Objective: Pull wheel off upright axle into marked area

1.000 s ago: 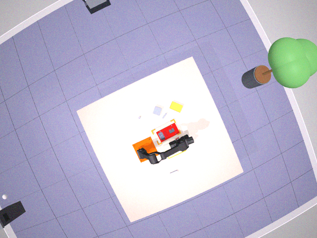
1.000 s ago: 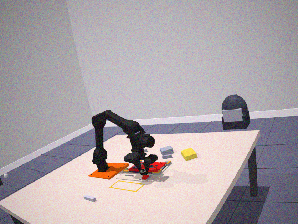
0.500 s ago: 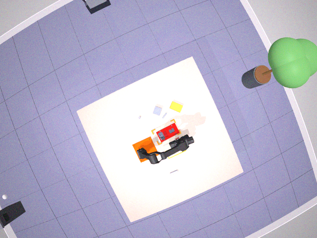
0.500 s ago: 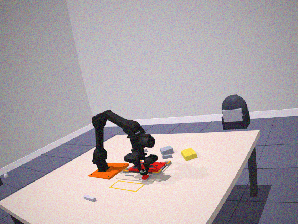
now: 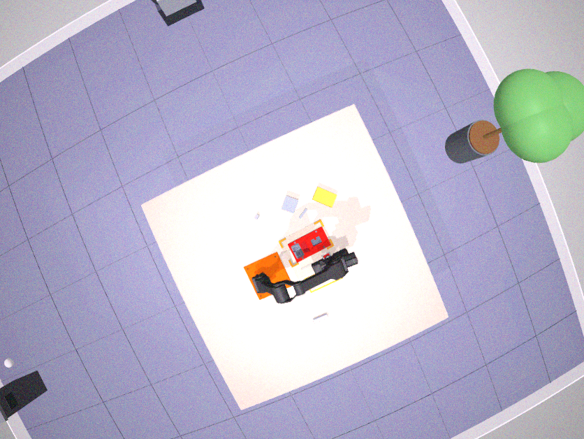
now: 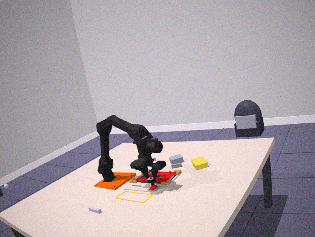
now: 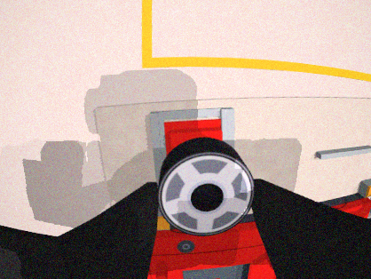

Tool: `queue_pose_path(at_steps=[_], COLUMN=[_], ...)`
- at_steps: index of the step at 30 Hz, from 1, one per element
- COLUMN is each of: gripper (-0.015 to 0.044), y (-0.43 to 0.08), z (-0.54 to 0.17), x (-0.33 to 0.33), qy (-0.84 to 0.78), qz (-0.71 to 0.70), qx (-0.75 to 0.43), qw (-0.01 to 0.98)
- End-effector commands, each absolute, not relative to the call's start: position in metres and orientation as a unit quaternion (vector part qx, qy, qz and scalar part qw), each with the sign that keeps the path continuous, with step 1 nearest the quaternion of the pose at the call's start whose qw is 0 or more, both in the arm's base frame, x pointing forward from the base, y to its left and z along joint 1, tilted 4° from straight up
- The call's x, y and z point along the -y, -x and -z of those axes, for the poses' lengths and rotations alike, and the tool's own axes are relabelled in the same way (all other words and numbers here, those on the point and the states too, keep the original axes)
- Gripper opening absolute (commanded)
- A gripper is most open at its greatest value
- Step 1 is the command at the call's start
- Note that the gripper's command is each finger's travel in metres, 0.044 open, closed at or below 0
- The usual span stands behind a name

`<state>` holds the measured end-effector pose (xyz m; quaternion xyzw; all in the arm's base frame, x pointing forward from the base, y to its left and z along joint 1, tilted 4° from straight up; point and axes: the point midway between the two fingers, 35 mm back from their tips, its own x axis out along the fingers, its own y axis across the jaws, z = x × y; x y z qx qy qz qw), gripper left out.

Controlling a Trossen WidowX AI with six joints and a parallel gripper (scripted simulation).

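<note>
My gripper (image 7: 204, 191) (image 6: 151, 179) (image 5: 326, 257) is shut on the wheel (image 7: 206, 193) (image 6: 151, 179), a black tyre with a white and grey spoked hub. I hold it a little above the small red axle base (image 7: 192, 131) (image 6: 153, 187). The hub hole looks dark, and I cannot make out the axle itself. The marked area is a yellow rectangle outline (image 7: 248, 63) (image 6: 129, 200) on the table, just beyond the axle base and apart from the wheel. In the overhead view a short piece of the outline (image 5: 325, 285) shows under the arm.
A red board (image 6: 162, 176) (image 5: 309, 242) with fixtures lies right behind the gripper. The arm stands on an orange plate (image 6: 119, 179) (image 5: 264, 269). A yellow block (image 6: 199, 162) (image 5: 324, 195), grey blocks (image 6: 176, 158) (image 5: 289, 202) and a small grey block (image 6: 94, 209) lie around.
</note>
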<state>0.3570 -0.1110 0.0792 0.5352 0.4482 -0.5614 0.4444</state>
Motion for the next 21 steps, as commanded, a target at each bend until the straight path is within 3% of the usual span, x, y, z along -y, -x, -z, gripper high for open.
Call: queue_pose_path(at_steps=[1,21], gripper=[0.0000,0.0000], y=[-0.3578,-0.3578], z=[-0.0839,-0.0904], x=[0.1114,0.1112], qy=[-0.536,-0.536], qz=[0.561,0.561], qx=[-0.446,-0.445], qw=[0.447,0.447])
